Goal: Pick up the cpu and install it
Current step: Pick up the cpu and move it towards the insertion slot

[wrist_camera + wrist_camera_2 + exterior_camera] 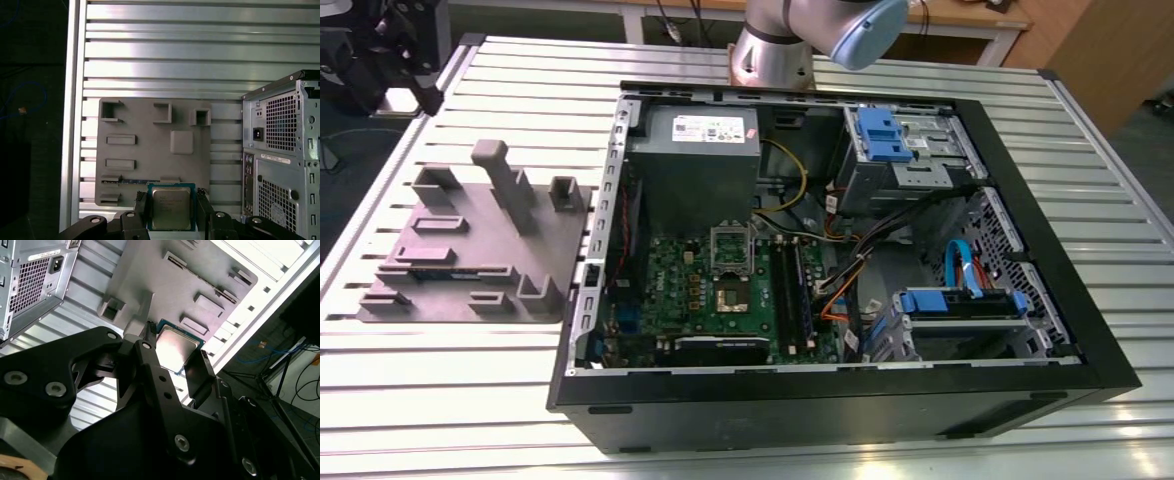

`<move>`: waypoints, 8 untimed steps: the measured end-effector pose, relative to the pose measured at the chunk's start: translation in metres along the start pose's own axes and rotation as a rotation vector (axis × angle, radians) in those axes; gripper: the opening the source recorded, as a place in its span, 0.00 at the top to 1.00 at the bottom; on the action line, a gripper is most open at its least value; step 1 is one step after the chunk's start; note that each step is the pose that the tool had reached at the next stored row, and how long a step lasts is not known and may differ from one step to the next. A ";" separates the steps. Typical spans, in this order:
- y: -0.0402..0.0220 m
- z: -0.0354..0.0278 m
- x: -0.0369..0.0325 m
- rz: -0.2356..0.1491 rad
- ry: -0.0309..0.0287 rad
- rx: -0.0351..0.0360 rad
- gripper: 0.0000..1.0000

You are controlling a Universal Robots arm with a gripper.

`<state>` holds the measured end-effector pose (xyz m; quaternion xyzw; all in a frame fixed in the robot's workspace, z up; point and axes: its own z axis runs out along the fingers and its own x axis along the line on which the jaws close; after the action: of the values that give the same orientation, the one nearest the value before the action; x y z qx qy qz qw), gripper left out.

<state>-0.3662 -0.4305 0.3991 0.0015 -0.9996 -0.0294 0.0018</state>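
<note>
- Slatted aluminium table (pixel 480 400) is carrying an open computer case (pixel 854 395) lying on its side, with a grey fixture block (pixel 467 250) sitting just beside it on the exterior view's left.
- In both wrist views the gripper (pixel 172 216) is holding the cpu (pixel 176 347) by two opposite edges. Its jaws are standing only as far apart as the chip is wide, and its silver top is facing the cameras.
- The chip is hanging clear above the fixture block, near that block's edge and well apart from the case.
- Judging by this, the pick-up is looking finished and the carry toward the case is the step in hand; the install is not yet done.
- Seating it is going to call for squaring the chip to the socket (pixel 730 292) and lowering it flat and gently, with no sideways slide.
- Inside the case, the green motherboard (pixel 680 270) is lying flat with the socket near its middle, its metal frame appearing to stand open.
- A grey power supply (pixel 700 150) is sitting by the arm (pixel 781 45), and two drive bays with blue clips (pixel 894 135) are sharing the other side with loose cables.
</note>
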 end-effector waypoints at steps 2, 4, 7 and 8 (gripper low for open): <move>0.0000 0.0000 -0.0007 0.000 0.0000 0.0000 0.53; 0.0000 0.0000 -0.0016 0.000 0.0000 0.0000 0.53; 0.0000 0.0000 -0.0024 0.000 0.0000 0.0000 0.53; 0.0000 0.0000 -0.0026 0.000 0.0000 0.0000 0.53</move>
<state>-0.3636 -0.4305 0.3991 0.0014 -0.9996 -0.0294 0.0018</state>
